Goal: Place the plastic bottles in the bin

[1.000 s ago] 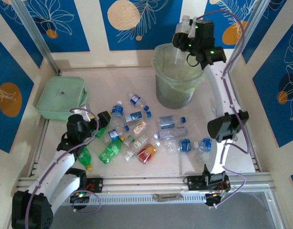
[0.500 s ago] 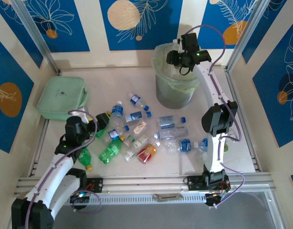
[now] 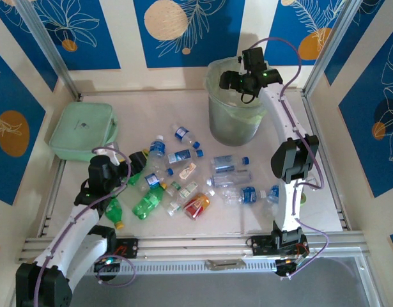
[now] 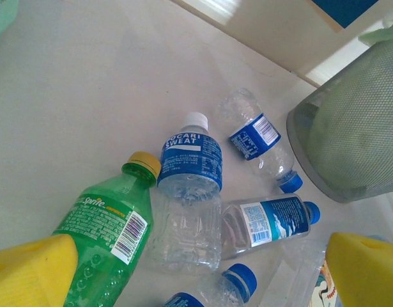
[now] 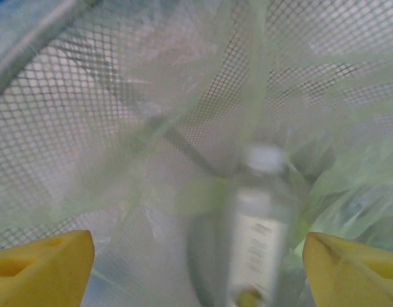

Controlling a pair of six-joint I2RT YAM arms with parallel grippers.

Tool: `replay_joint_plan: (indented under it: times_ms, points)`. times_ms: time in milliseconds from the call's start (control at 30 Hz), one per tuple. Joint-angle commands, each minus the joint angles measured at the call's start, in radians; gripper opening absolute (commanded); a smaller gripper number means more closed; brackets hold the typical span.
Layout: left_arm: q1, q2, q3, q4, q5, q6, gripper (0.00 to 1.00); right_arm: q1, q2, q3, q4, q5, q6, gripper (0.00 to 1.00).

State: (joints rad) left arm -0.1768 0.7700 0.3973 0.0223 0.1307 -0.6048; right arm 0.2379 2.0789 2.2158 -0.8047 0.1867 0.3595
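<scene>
Blue-and-cream patterned walls enclose a pale tabletop [image 3: 151,109]. Most plastic bottles [image 3: 147,203] lie scattered at its middle. One white-capped bottle [image 5: 257,224] (blurred) is inside the bin [image 3: 234,125], far right. The right gripper [image 3: 229,80] hangs over the rim, jaws wide, so drops land inside. The left gripper [image 3: 135,163], jaws wide, hovers over the pile, apparently placed for a pick.

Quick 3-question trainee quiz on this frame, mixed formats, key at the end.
1. True or false: the right gripper hangs over the bin with jaws apart.
2. The green Sprite bottle in the left wrist view has a cap that is: A) blue B) yellow C) white.
3. Fill in: the blurred bottle in the right wrist view is inside the ____.
Key: 1 true; 2 B; 3 bin.
</scene>
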Motion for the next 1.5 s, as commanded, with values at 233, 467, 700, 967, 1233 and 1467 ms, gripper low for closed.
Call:
replay_joint_plan:
  times_ms: [233,467,700,967,1233,1467]
  points:
    - [0.019,0.027,0.086,-0.047,-0.003,0.022,0.99,0.010,-0.237,-0.013,0.034,-0.068,-0.007,0.92]
    - [0.034,0.035,0.168,-0.206,-0.005,0.065,0.99,0.056,-0.462,-0.338,0.140,-0.133,-0.008,0.99]
    - [0.045,0.032,0.242,-0.542,-0.125,0.043,0.99,0.121,-0.712,-0.776,0.318,-0.171,0.058,0.99]
    - [0.045,-0.012,0.273,-0.893,-0.304,-0.033,0.99,0.209,-0.855,-1.094,0.476,-0.123,0.180,0.99]
    - [0.046,-0.051,0.253,-0.996,-0.394,-0.203,0.99,0.290,-0.878,-1.188,0.573,-0.043,0.204,0.99]
    - [0.046,-0.057,0.119,-0.968,-0.320,-0.310,0.99,0.301,-0.896,-1.194,0.590,-0.018,0.206,0.99]
